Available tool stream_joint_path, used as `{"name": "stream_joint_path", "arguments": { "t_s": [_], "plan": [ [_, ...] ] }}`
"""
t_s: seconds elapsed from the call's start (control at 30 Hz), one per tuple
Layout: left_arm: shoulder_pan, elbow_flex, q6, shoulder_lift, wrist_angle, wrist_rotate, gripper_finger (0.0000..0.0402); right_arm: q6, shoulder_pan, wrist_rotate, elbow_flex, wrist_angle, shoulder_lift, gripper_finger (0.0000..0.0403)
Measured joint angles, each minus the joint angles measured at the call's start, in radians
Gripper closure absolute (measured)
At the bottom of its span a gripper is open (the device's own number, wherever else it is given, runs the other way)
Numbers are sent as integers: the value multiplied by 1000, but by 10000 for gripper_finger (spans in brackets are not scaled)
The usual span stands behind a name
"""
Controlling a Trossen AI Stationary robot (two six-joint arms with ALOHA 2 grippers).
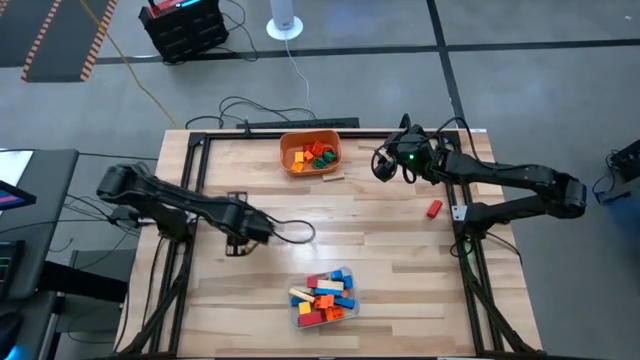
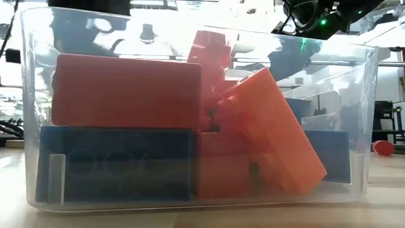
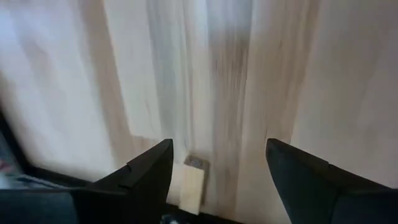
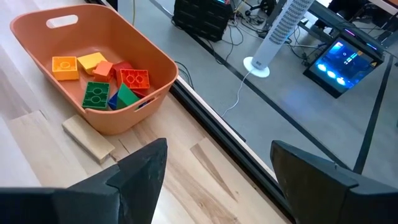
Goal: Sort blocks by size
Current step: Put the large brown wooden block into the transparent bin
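Observation:
Several short blocks (image 4: 102,78) in orange, yellow, red, green and blue lie in the orange bowl (image 1: 310,152) at the far middle of the table. A tan block (image 4: 87,138) lies flat on the table against the bowl. Longer red, blue, orange and yellow blocks (image 1: 323,295) fill the clear tub (image 2: 373,114) near the front edge. One red block (image 1: 433,208) lies alone at the right. My right gripper (image 4: 217,180) is open and empty, raised just right of the bowl. My left gripper (image 3: 217,149) is open low over the table's left part, with a small pale piece (image 3: 191,185) under it.
The table's black frame rail (image 4: 211,124) runs along the far edge behind the bowl. A cable (image 1: 290,232) loops in the air by the left gripper. Bare wood (image 1: 390,240) lies between the bowl and the tub.

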Motion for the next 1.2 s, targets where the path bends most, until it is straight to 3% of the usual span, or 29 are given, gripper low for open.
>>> {"name": "stream_joint_path", "arguments": {
  "t_s": [0.13, 0.33, 0.53, 1.07, 1.2],
  "plan": [
    [71, -182, 28, -127, 40, 17, 152, 0, 0, 0, 0, 1, 0, 86],
    [206, -304, 55, -172, 51, 66, 152, 1, 0, 0, 0, 5, 0, 86],
    [272, -306, 50, -81, 58, 67, 152, 6, 0, 0, 0, 21, 0, 86],
    [296, -300, 45, 233, 71, 44, 153, 3, 0, 0, 0, 16, 0, 86],
    [300, -284, 59, 275, 76, 29, 180, 1, 0, 0, 0, 16, 0, 86]
  ]
}}
